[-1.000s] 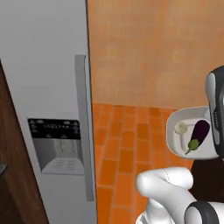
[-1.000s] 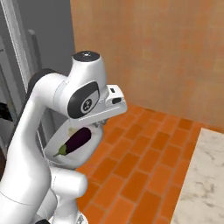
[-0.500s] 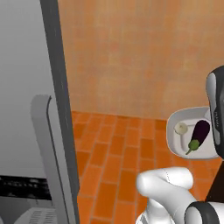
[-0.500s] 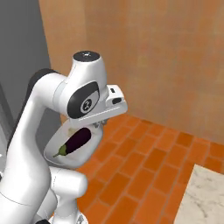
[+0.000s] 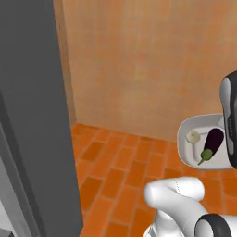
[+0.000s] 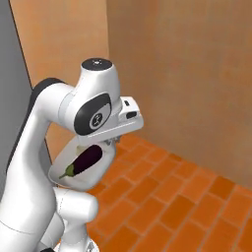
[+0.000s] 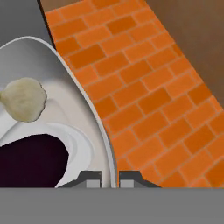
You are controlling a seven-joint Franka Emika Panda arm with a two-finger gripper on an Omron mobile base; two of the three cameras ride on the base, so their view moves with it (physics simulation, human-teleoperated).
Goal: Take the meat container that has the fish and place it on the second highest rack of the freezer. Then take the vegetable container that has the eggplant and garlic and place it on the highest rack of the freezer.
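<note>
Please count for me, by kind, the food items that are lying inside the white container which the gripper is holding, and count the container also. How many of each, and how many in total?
Eggplant: 1
Garlic: 1
White container: 1
Total: 3

Purple eggplant (image 5: 213, 140) and off-white garlic (image 5: 192, 136) side by side in white container (image 5: 187, 151).
</note>
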